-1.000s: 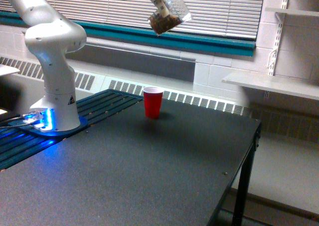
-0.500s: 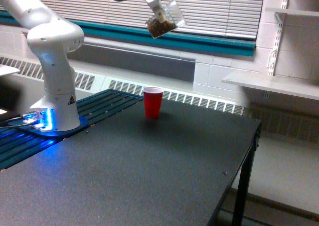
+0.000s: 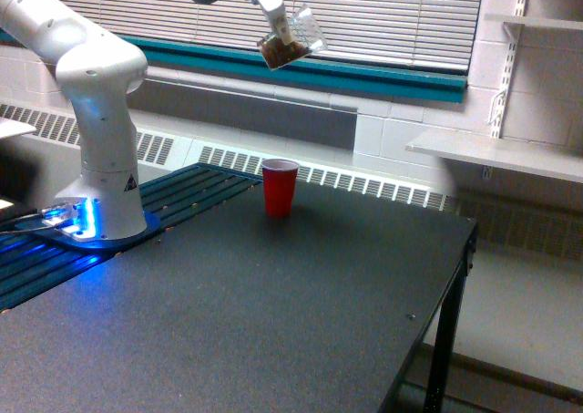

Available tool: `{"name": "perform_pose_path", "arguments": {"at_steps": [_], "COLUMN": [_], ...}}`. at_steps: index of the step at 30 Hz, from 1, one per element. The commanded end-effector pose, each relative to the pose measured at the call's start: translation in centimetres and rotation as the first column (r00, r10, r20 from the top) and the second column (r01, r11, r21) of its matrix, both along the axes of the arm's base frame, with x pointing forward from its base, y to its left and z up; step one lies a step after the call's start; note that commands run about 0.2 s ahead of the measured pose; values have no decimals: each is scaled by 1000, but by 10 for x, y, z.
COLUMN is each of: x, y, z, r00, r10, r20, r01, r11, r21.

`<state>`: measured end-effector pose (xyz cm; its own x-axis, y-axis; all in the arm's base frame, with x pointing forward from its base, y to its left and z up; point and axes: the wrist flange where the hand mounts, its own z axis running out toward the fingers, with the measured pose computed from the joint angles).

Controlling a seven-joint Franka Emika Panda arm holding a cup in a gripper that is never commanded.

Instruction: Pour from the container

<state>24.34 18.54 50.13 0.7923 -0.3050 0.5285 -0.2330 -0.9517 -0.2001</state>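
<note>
The dark table [image 3: 273,322] carries the white arm's base [image 3: 100,203] at its left edge and a red cup [image 3: 280,187] near its far edge. High above the cup, the gripper [image 3: 278,32] pinches the tilted clear container [image 3: 291,41], brown granules inside.

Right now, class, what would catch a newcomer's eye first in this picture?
The red cup stands alone and upright on the dark table. High above it, the gripper holds a tilted clear container with brown material inside. At the exterior view's left, the arm's white base glows blue.
</note>
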Motion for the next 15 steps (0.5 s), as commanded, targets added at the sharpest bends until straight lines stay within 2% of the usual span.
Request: {"name": "perform_pose_path", "arguments": {"at_steps": [1, 11, 15], "x": [-21, -43, -48], "y": [17, 36, 42], "z": [-8, -26, -30], "r00": [999, 997, 995], "r10": [-19, -27, -31], "r20": [-32, -77, -99], "r01": [20, 30, 36], "r11": [999, 999, 998], "r21": [29, 31, 48]}}
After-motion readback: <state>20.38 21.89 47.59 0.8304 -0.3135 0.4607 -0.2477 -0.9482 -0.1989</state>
